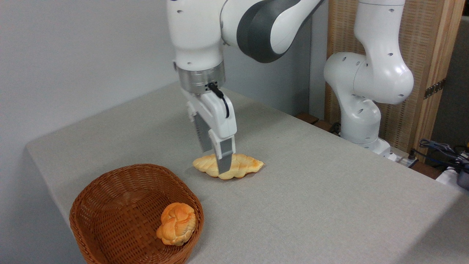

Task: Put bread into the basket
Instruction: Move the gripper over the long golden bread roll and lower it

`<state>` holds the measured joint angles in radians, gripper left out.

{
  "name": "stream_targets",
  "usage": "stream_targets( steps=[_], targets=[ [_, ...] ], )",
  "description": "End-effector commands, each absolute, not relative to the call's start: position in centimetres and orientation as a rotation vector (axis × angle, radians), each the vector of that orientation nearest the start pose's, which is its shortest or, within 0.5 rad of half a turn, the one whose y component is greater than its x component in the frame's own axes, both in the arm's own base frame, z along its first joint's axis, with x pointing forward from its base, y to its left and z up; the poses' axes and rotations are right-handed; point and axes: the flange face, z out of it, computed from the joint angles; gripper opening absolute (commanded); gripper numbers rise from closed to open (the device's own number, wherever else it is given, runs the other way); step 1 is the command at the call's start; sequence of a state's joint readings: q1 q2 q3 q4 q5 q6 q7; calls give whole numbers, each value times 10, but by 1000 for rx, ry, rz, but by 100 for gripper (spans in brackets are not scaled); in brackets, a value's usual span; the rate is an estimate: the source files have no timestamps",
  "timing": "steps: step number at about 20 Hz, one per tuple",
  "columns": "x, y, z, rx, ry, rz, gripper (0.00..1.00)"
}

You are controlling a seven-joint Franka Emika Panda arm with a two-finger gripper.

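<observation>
The bread (pixel 242 165), a long pale golden braided loaf, lies flat on the grey table near its middle. My gripper (pixel 215 161) points straight down over the loaf's left half. Its fingers stand apart above the loaf: the near fingertip (pixel 224 167) overlaps the loaf's front edge, and the far one appears just behind its back edge. I cannot make out contact with the loaf. The basket (pixel 110 190), round, reddish-brown and woven, stands at the front left of the table, apart from the loaf.
A small round orange-brown knotted bun (pixel 176 223) rests inside the basket against its right wall. The arm's white base (pixel 361 124) stands at the table's far right edge, with cables (pixel 443 152) beside it. A grey wall runs behind the table.
</observation>
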<state>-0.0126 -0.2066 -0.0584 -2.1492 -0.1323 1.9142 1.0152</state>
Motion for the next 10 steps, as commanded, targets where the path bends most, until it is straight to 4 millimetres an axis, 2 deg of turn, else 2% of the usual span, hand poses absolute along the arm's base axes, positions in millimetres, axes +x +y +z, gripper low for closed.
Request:
stream_targets(
  steps=[1, 3, 4, 7, 10],
  targets=[
    [447, -59, 485, -2628, 1993, 75, 100],
    [442, -75, 478, -2452, 2166, 159, 100],
    [442, -82, 475, -2411, 2197, 184, 100],
    [447, -90, 460, -2354, 2220, 250, 100],
    [454, -108, 439, -2254, 2263, 311, 100]
  ],
)
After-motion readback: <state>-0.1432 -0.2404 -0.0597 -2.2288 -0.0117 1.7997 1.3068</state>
